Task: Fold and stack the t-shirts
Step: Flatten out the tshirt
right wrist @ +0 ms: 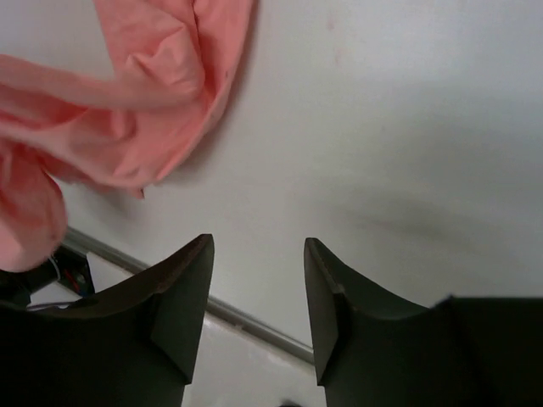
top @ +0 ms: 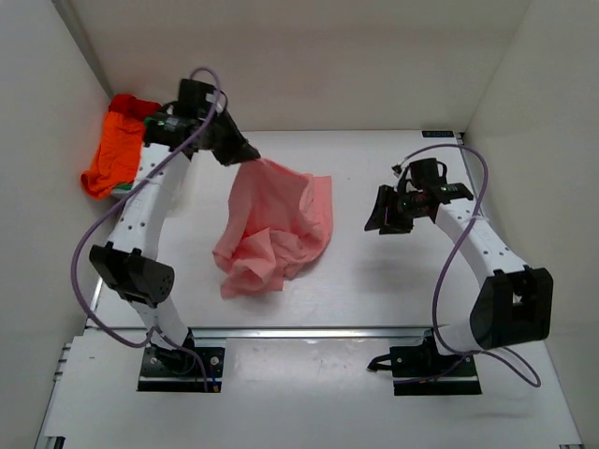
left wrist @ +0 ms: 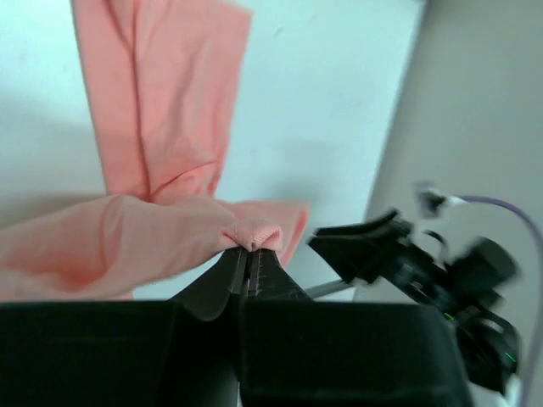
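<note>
A salmon pink t-shirt (top: 276,229) lies crumpled mid-table, its upper edge lifted. My left gripper (top: 251,152) is shut on a pinched fold of that shirt (left wrist: 253,233) and holds it above the table; the cloth (left wrist: 161,110) hangs and trails away below. My right gripper (top: 384,223) is open and empty, to the right of the shirt, above bare table; the shirt (right wrist: 110,110) shows at the upper left of its view, apart from the fingers (right wrist: 182,280). A bright orange shirt (top: 110,154) lies bunched at the far left, with red cloth (top: 131,103) behind it and a bit of green (top: 120,189) beneath.
White walls enclose the table on the left, back and right. A metal rail (top: 309,330) runs along the table's near edge in front of the arm bases. The right arm (left wrist: 424,271) shows in the left wrist view.
</note>
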